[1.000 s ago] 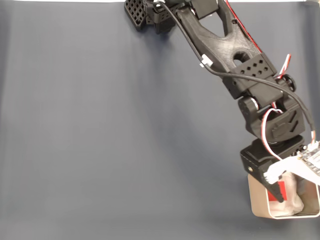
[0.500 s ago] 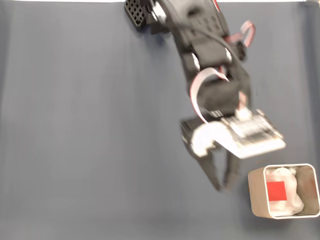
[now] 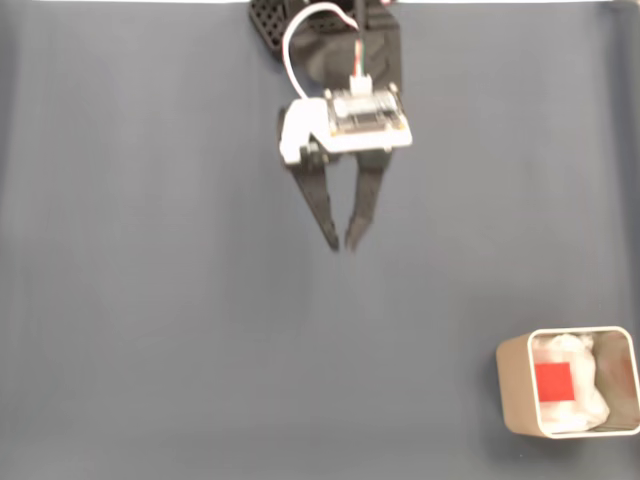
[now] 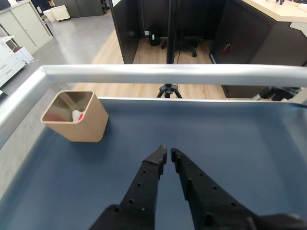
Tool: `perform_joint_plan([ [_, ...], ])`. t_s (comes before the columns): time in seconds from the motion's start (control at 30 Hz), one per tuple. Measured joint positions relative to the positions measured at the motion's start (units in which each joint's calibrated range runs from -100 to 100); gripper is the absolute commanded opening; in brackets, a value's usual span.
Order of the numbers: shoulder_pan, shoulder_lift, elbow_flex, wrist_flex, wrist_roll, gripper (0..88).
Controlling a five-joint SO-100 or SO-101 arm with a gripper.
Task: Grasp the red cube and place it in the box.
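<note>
Cube: the small matte bright-red cube [image 3: 553,381] lies inside the box, on the white wadding [image 3: 585,405], left of the box's middle in the fixed view. In the wrist view you see only a sliver of red [image 4: 81,115] past the rim.

Box: the beige rounded-corner square box with a thin white rim [image 3: 510,385] sits at the lower right of the fixed view, on the dark blue-grey tabletop [image 3: 150,300].

Pincer: your black two-finger pincer [image 3: 340,243] is empty, its tips nearly together with only a narrow slit between them; the wrist view [image 4: 167,154] shows the same thin gap.

Key relation: the box and cube lie well apart from the pincer, down and to the right in the fixed view, far and to the left in the wrist view.

Arm pose: the arm is folded back near its base at the top edge of the fixed view, fingers pointing down the frame, above bare tabletop.

Judgement: the placing looks done; you have nothing left to carry.
</note>
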Motion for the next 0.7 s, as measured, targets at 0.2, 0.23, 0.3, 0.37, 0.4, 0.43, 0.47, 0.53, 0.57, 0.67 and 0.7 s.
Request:
perform_joint_plan([
  [0.2,0.3,-19.02,22.42,0.08,0.0,0.0],
  [0.23,0.37,-21.88,25.77,0.24,0.0,0.0],
  [0.3,0.45,-27.01,31.56,1.43,0.0,0.0],
  [0.37,0.45,-31.0,35.99,3.1,0.0,0.0],
  [0.4,0.45,-32.91,37.79,3.9,-0.05,0.0],
  [0.43,0.45,-34.48,39.6,4.69,-0.2,0.0],
  [0.47,0.45,-35.87,41.05,5.65,-0.39,0.0],
  [0.53,0.52,-39.25,43.76,8.59,-0.2,0.0],
  [0.57,0.52,-40.38,44.12,10.18,-0.24,0.0],
  [0.67,0.45,-43.33,44.94,16.55,-0.24,0.0],
  [0.7,0.52,-44.12,45.12,19.25,-0.2,0.0],
])
